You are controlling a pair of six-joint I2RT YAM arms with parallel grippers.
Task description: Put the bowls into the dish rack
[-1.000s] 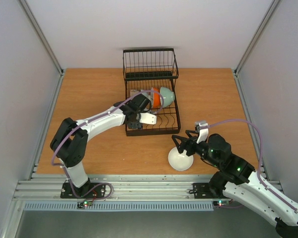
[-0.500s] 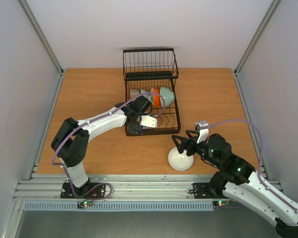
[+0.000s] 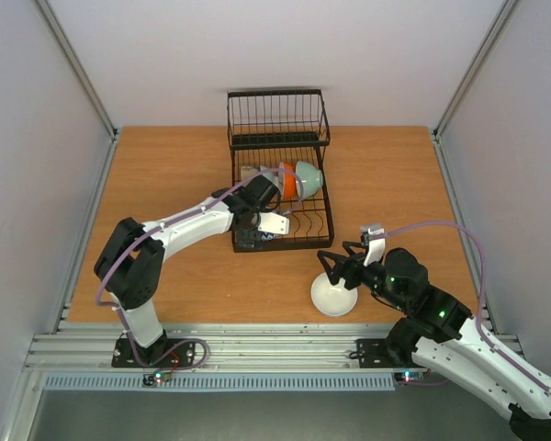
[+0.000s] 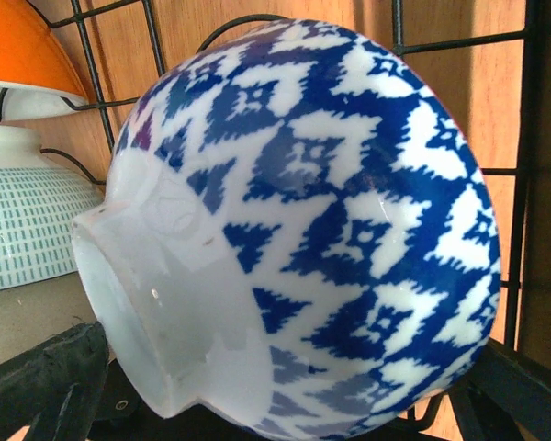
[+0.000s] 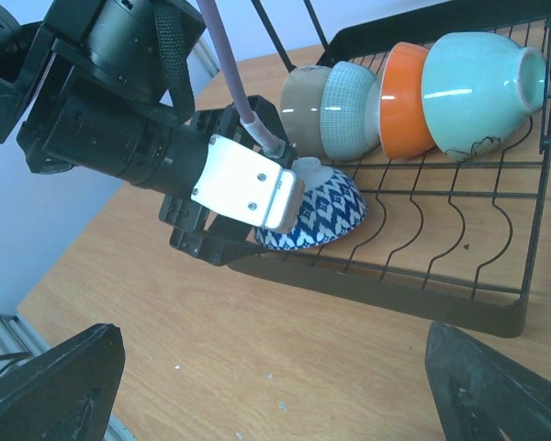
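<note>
A blue-and-white patterned bowl (image 4: 349,211) lies tilted, foot outward, on the wires of the black dish rack (image 3: 277,118), near its front edge. My left gripper (image 4: 275,409) is open, one finger on each side of this bowl (image 5: 329,216). Behind it four bowls stand on edge in a row: tan (image 5: 303,106), teal-dashed (image 5: 349,110), orange (image 5: 406,96) and mint-green (image 5: 477,87). A white bowl (image 3: 335,296) sits on the table in front of the rack. Just behind it my right gripper (image 3: 338,264) hangs open with nothing between its fingers (image 5: 55,386).
The rack's tall basket section (image 3: 277,138) stands at the far end. The left arm (image 3: 188,225) stretches from the near left across to the rack's front corner. Bare wooden table (image 3: 165,175) lies left and right of the rack.
My left gripper has opened wide and let go of the patterned bowl, which now rests in the rack. The right arm and the white bowl have not moved.
</note>
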